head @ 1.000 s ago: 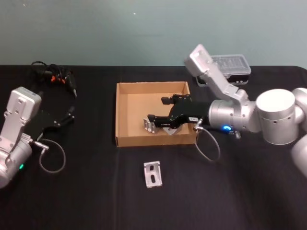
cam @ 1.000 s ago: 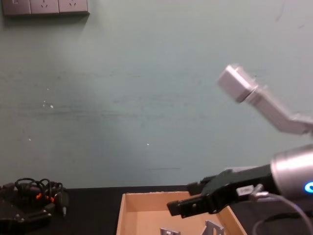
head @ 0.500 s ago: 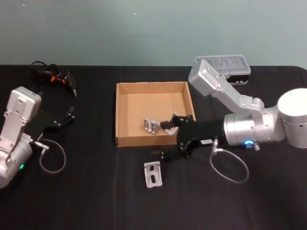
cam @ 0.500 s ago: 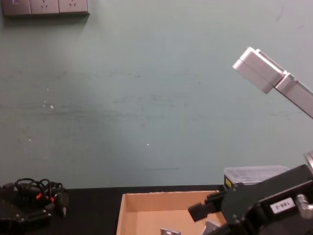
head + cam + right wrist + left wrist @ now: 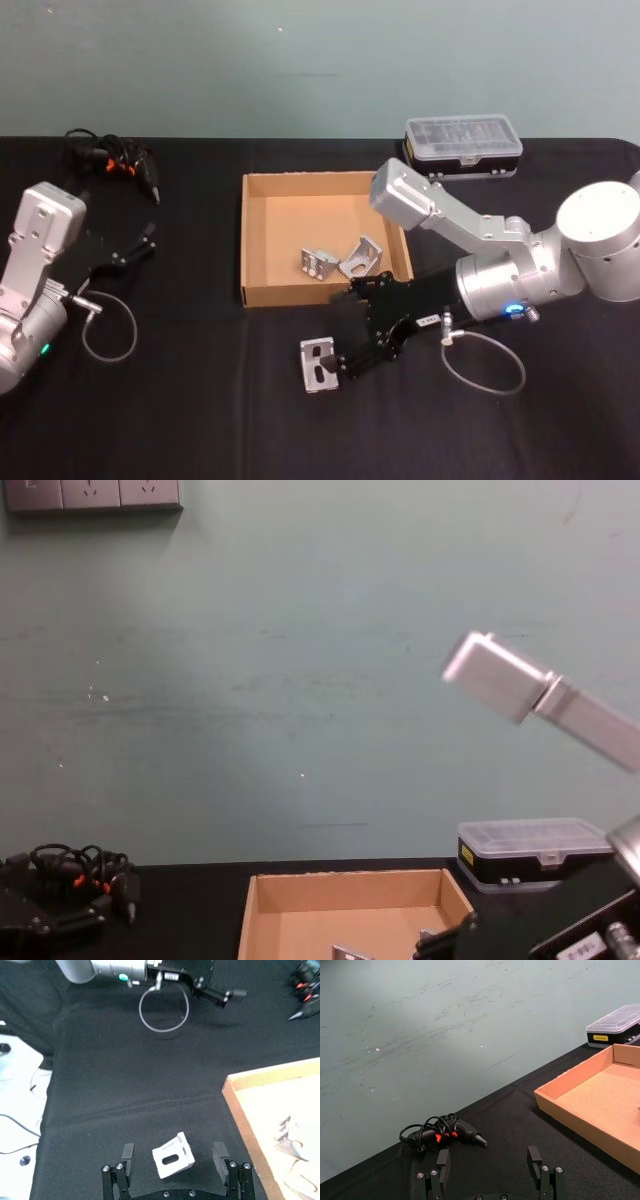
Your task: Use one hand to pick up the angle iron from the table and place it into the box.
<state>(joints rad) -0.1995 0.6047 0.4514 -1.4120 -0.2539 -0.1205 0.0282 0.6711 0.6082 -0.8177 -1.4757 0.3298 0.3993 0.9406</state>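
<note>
One angle iron lies flat on the black table in front of the box. My right gripper is open and low over the table. In the right wrist view the angle iron sits between the spread fingers, with a gap on each side. Two more angle irons rest inside the box near its front wall. My left gripper is parked at the far left and stands open, holding nothing.
A clear-lidded black plastic case sits behind the box on the right. A black tool with tangled cable lies at the back left. A loose cable loop hangs off the right wrist.
My right gripper left the box, swung toward the table's front and came over the angle iron lying there. Two angle irons stay in the box. The left arm is still.
</note>
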